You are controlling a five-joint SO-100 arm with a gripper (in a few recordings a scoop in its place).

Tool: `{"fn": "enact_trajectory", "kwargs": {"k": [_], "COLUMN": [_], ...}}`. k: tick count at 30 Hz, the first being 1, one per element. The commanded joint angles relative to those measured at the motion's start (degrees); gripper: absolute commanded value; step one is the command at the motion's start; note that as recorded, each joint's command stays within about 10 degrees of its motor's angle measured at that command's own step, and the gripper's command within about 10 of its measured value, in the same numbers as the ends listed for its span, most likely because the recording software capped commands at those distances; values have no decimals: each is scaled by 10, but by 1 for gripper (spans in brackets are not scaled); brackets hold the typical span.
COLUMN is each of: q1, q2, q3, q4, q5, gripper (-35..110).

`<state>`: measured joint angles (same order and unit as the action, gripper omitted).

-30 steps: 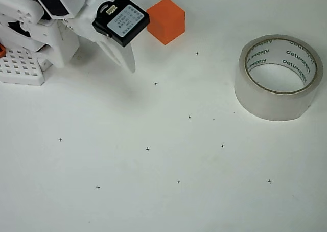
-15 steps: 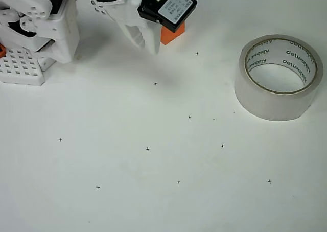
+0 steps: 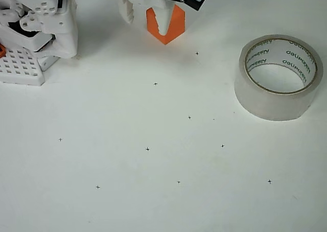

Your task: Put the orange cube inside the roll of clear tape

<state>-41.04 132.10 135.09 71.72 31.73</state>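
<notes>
One tape roll, one cube, one white gripper on a white table
The roll of clear tape (image 3: 278,77), a translucent ring with a printed core, lies flat at right; far top, the matte orange cube (image 3: 164,26) sits under the gripper (image 3: 163,23), one pale finger crossing its face; jaw spread unclear

White table (image 3: 153,201), small black cross marks (image 3: 147,149), soft even light

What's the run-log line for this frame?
phase: reaching | gripper: over orange cube, grasp unclear | roll of clear tape: right, empty | cube: on table
</notes>
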Motion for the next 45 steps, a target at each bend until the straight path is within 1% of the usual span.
{"fn": "enact_trajectory", "kwargs": {"k": [1,15,23,31,37,45], "q1": [-18,-80,-102,-105,-113,-114], "q2": [-11,-98,-169,-179,-195,-212], "q3": [-60,-131,-183,-181,-183,-180], "q4": [0,-3,-4,-25,-33,-54], "q5": [7,44,44,47,67,81], "gripper": [37,38,38,40,44,44]}}
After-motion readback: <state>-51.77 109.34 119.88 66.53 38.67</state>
